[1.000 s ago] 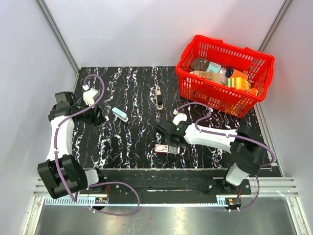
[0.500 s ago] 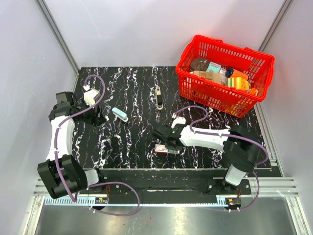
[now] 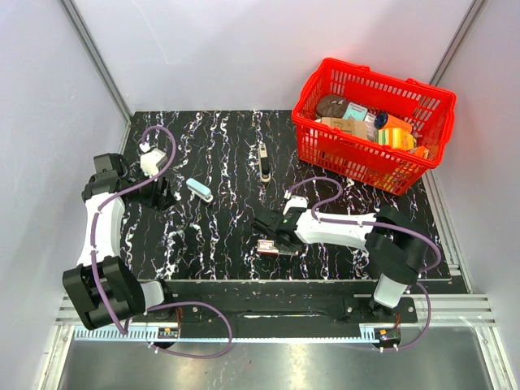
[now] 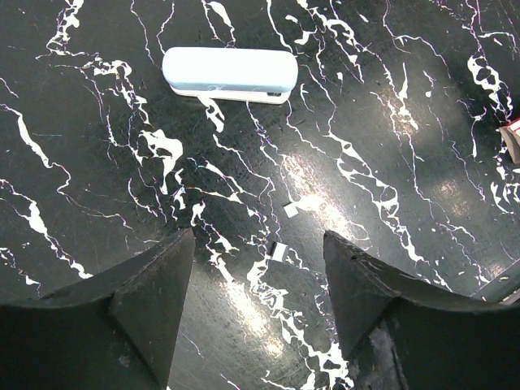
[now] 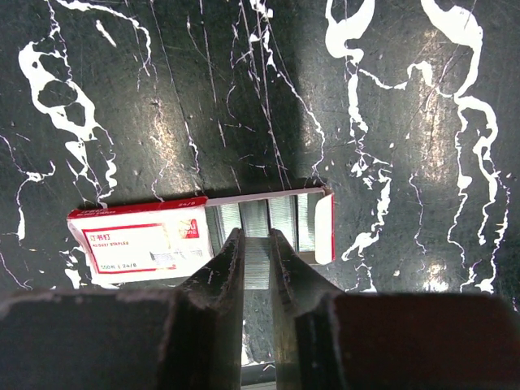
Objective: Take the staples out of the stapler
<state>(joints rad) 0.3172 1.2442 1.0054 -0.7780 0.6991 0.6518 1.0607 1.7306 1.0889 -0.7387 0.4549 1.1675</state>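
A light blue stapler point(image 3: 199, 189) point(image 4: 230, 73) lies shut on the black marbled table, left of centre. My left gripper point(image 3: 162, 193) point(image 4: 258, 276) hovers near it, open and holding nothing. My right gripper point(image 3: 272, 234) point(image 5: 257, 236) is shut on a strip of staples point(image 5: 257, 264), which shows between its fingers. The fingertips sit over the slid-open tray of a red and white staple box point(image 3: 275, 248) point(image 5: 146, 240), where more staple strips point(image 5: 280, 218) lie side by side.
A red basket point(image 3: 370, 81) full of packaged goods stands at the back right. A small brown and white tool point(image 3: 264, 162) lies at the table's middle back. Two tiny white scraps point(image 4: 290, 210) lie ahead of the left fingers.
The right arm has swung left and toward the near edge, bringing its gripper over the staple box. The left arm has stayed put.
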